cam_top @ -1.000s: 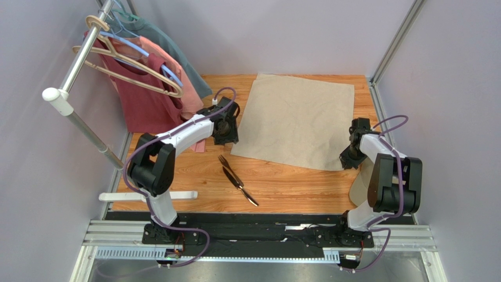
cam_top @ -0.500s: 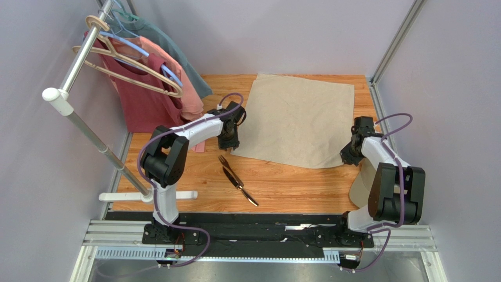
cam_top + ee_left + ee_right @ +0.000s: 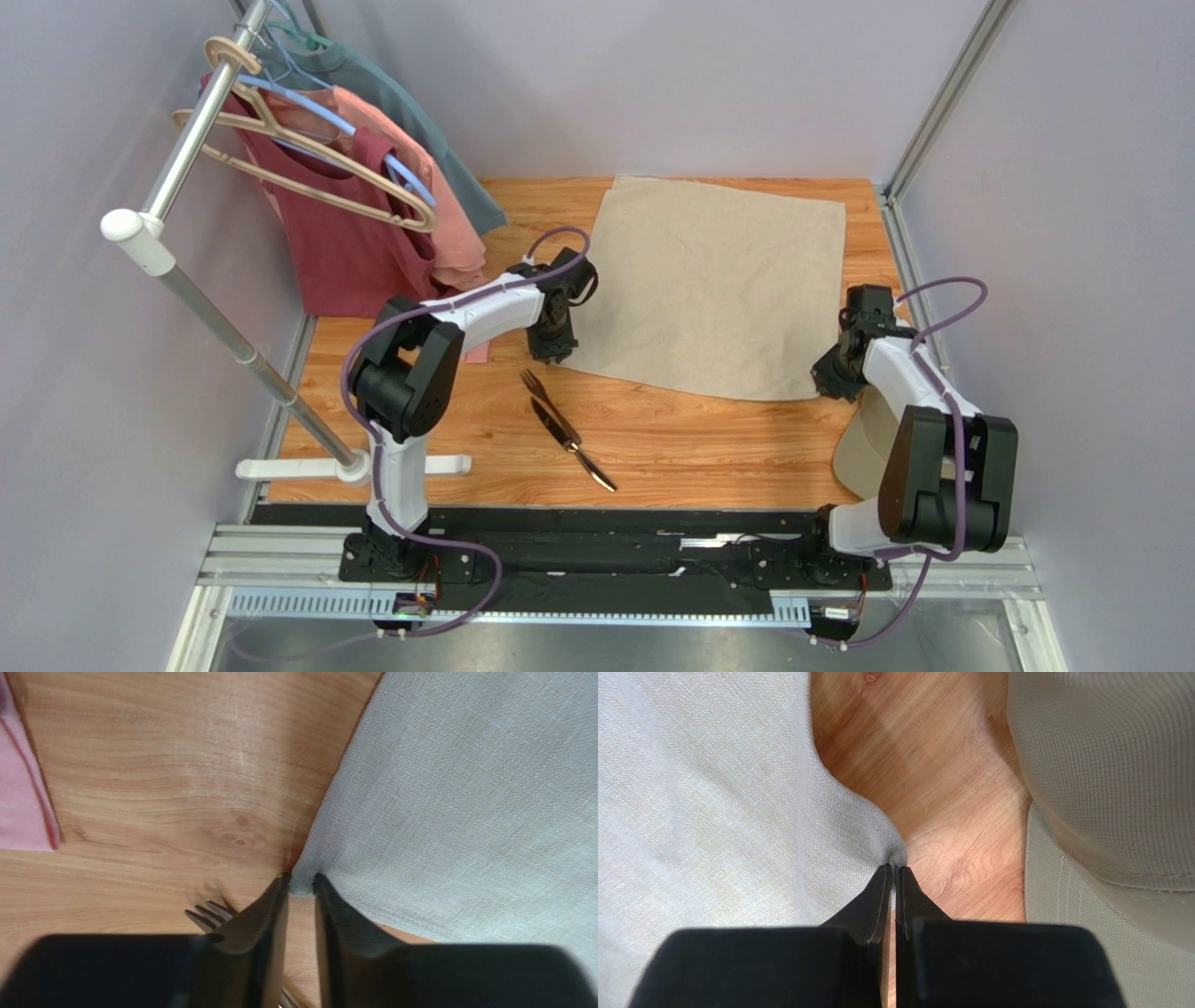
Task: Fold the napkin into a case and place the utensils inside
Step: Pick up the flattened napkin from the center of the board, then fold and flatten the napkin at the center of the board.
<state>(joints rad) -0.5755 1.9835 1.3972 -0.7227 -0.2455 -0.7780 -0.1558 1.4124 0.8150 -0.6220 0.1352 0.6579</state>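
The left gripper (image 3: pixel 300 880) has its two black jaws a little bit apart, and a thin strip of wood shows between them. A corner of the soft beige-tan cloth napkin (image 3: pixel 456 798) sits right at their tips. The right gripper (image 3: pixel 893 869) has its jaws pressed together on another corner of the napkin. The cloth there is pulled up into a little peak.

Seen from above, the napkin lies flat and open on the brown wooden table (image 3: pixel 673 441), not folded. The left gripper is at its 8 o'clock corner and the right gripper is at its 4 o'clock corner. The thin dark metal fork (image 3: pixel 537 392) and the thin dark metal knife (image 3: pixel 596 469) lie crossed on the table at 7 o'clock from the napkin, near the left gripper. A tan cloth cap (image 3: pixel 852 451) lies at 5 o'clock from the right gripper.
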